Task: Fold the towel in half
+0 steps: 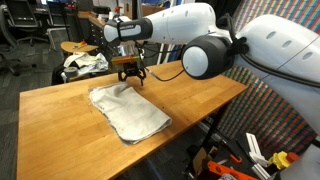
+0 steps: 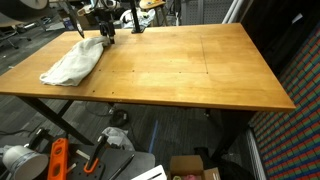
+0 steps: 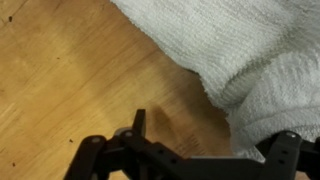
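The towel (image 1: 128, 112) is a white to light-grey cloth lying rumpled on the wooden table (image 1: 200, 95), with a layer doubled over itself. It also shows in an exterior view as the towel (image 2: 72, 62) near the table's far corner. My gripper (image 1: 132, 78) hangs open just above the towel's far end, and is also seen as the gripper (image 2: 105, 38). In the wrist view the gripper (image 3: 212, 135) straddles the towel's edge (image 3: 240, 60): one finger (image 3: 138, 122) over bare wood, the other (image 3: 290, 148) over cloth. Nothing is held.
A chair behind the table carries a white-and-dark patterned cloth bundle (image 1: 85, 63). The table (image 2: 200, 70) has bare wood beside the towel. Orange tools (image 2: 55, 160) and a cardboard box (image 2: 195, 168) lie beside the table.
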Controlling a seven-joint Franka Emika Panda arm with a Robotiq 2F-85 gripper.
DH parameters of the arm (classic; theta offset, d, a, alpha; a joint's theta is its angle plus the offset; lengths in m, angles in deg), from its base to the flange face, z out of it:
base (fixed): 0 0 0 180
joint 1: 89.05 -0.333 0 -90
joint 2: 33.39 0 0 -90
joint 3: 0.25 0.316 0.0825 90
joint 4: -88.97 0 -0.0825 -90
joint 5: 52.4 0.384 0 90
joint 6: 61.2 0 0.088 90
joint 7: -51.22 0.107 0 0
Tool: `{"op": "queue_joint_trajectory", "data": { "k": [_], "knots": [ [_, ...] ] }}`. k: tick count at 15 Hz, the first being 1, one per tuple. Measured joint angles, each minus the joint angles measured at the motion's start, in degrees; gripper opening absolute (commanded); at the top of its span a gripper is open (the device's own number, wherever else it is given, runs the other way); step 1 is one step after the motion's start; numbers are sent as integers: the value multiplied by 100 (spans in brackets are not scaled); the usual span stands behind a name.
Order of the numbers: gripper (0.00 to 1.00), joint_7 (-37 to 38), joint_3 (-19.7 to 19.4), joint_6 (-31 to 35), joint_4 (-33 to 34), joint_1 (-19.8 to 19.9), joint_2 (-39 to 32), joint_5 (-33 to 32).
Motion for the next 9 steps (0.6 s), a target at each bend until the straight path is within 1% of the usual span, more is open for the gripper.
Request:
{"op": "queue_joint_trajectory", "data": {
  "k": [9],
  "knots": [
    [100,0,-25,-8,271,36,-1,-2]
  ]
}}
